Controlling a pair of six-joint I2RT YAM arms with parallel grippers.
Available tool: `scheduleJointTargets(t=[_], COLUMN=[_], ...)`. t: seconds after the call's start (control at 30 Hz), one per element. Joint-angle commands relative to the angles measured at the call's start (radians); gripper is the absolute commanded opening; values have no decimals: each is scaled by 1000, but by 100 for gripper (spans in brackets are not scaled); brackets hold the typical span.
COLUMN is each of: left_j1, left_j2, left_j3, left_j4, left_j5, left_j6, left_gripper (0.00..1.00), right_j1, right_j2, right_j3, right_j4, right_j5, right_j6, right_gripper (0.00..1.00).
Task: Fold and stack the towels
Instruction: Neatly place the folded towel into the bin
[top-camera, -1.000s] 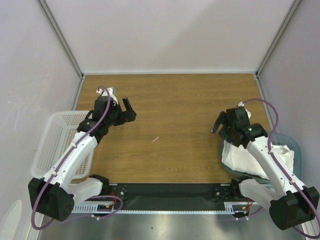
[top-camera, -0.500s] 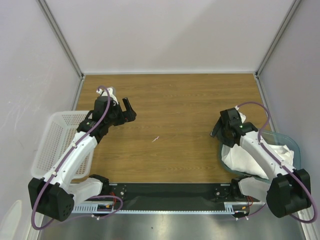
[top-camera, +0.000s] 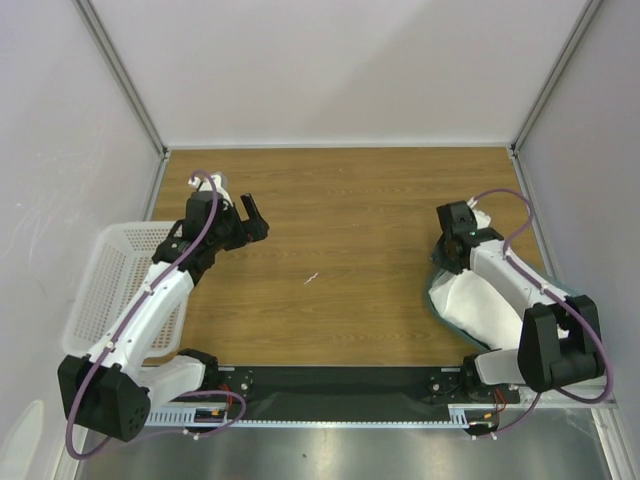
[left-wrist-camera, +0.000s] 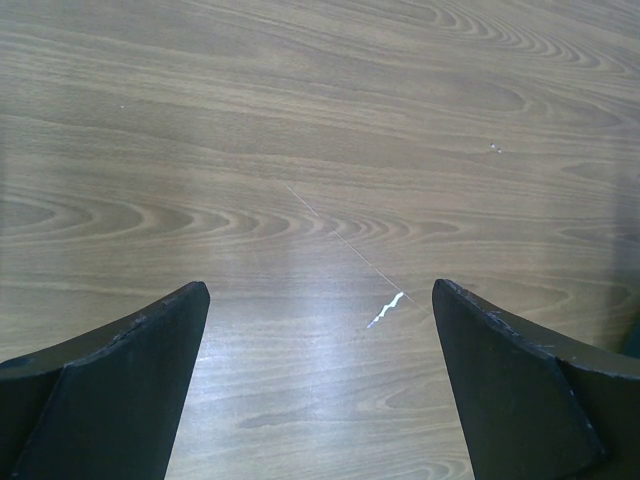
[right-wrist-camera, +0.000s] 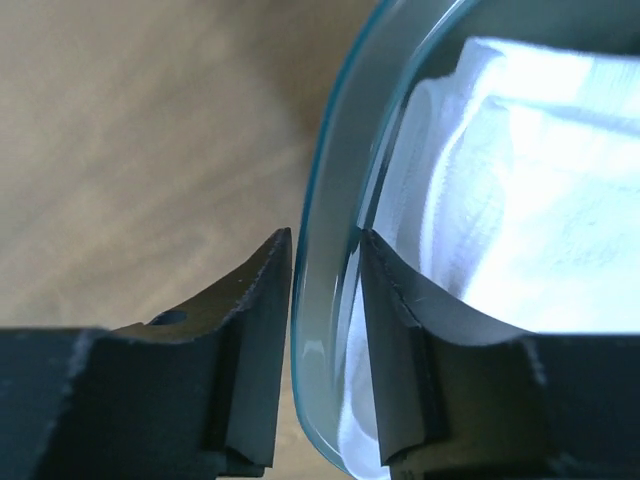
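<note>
A white towel (top-camera: 472, 305) lies bunched inside the translucent teal bin (top-camera: 431, 297) at the right of the table. My right gripper (top-camera: 443, 268) reaches down over the bin's far-left rim. In the right wrist view its jaws (right-wrist-camera: 325, 235) are shut on the bin's rim (right-wrist-camera: 335, 190), one finger outside on the table side, the other inside against the white towel (right-wrist-camera: 520, 180). My left gripper (top-camera: 245, 210) hovers over the left of the table. In the left wrist view it (left-wrist-camera: 320, 288) is open, with only bare wood between its fingers.
A white perforated basket (top-camera: 110, 275) hangs off the table's left edge beside the left arm. A small white fleck (top-camera: 312, 278) lies mid-table, also under the left gripper as a fleck (left-wrist-camera: 388, 308). Walls close the back and sides.
My right gripper swung back over the bin's rim and closed on it from wide open. The bin's left edge shifted slightly left. The left arm stayed almost still.
</note>
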Motion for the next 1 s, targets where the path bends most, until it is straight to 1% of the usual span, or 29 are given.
scheduleJointTargets(t=[0.0,0.03,0.13,0.2,0.3,0.33,0.37,0.43,0.5,0.63,0.7,0.77,0.8,0.83,0.9,0.97], left_j1=[19,20,28,36,43,45,46,48,48,49,49,49,49,49,49,49], left_j2=[15,18,26,29,30,30,32,38,46,73,80,80,80,80,73,66], left_j3=[25,25,25,24,24,24,22,21,25,33,39,39,39,39,35,30], left_j4=[49,49,56,60,62,63,66,72,74,77,77,76,76,76,79,82], left_j5=[19,25,37,41,41,41,68,76,90,110,116,117,119,117,110,111], left_j6=[12,12,11,11,9,9,9,6,6,6,8,8,8,6,3,-3], left_gripper=[100,100,100,100,100,100,100,100,100,100,100,100,100,100,100,100], right_j1=[-75,-95,-177,-233,-292,-313,-327,-359,-368,-378,-382,-396,-402,-410,-428,-442], right_j2=[34,43,77,104,144,155,161,172,170,178,216,286,316,340,405,429], right_j3=[83,89,120,129,146,148,146,148,130,112,134,203,230,293,336,358], right_j4=[109,138,190,217,234,243,249,258,278,385,398,363,302,263,176,139], right_j5=[58,59,58,55,70,91,129,160,186,240,271,306,321,353,380,413], right_j6=[-37,-46,-54,-52,-23,-10,4,72,156,263,294,316,323,358,379,437], right_gripper=[38,34,27,26,28,32,33,34,35,35,36,37,38,38,38,38])
